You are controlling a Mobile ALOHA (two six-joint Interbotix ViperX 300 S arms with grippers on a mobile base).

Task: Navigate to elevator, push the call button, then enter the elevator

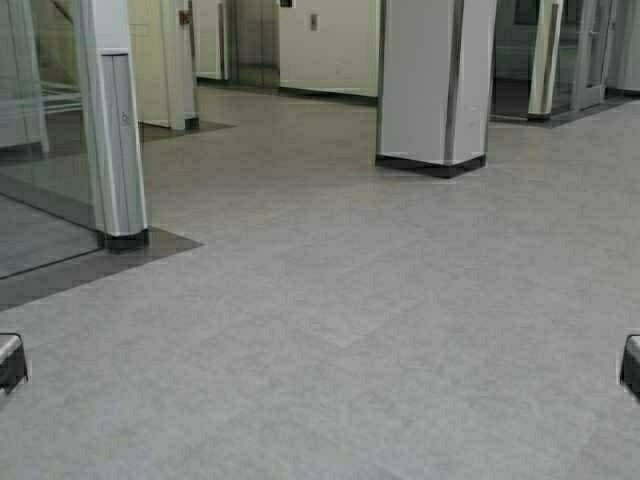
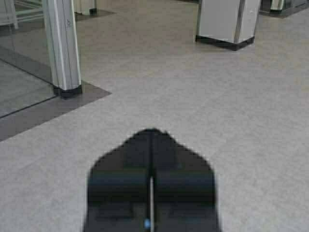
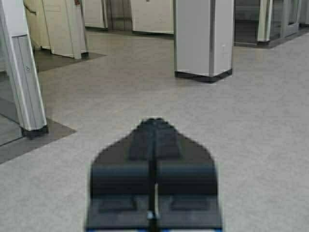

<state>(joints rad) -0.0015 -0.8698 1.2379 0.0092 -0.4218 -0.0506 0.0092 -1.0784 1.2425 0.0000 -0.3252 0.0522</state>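
Both grippers, left gripper (image 2: pixel 150 140) and right gripper (image 3: pixel 153 128), pinched closed and empty; elevator (image 1: pixel 256 40) far ahead-left, call button (image 1: pixel 313 21) beside it — small, stiff, press dead-centre with fingertip.

Both arms sit low and drawn back, only their ends showing at the two lower sides of the high view. The left gripper (image 2: pixel 150 133) points straight ahead over the floor, its fingers pressed together along a thin centre seam. The right gripper (image 3: pixel 153 123) matches it, level, fingers closed, holding nothing.
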